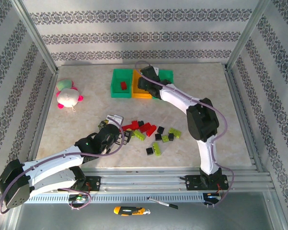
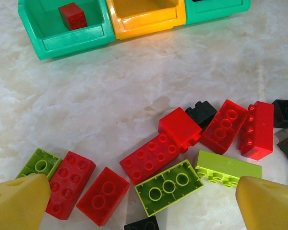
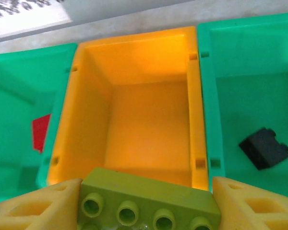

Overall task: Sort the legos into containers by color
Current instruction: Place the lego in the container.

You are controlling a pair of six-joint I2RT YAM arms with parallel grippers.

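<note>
Lego brick, lime green, long axis across the right fingers gripping it, hangs over near rim of orange bin; left fingers wide open, empty, far off

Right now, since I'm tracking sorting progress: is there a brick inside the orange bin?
No, the orange bin has a bare floor, wall to wall.

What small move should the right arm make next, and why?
Probably open the right end effector and drop the lime brick: it hangs over the empty orange bin, while the left green bin holds a red brick and the right green bin a black brick.
</note>
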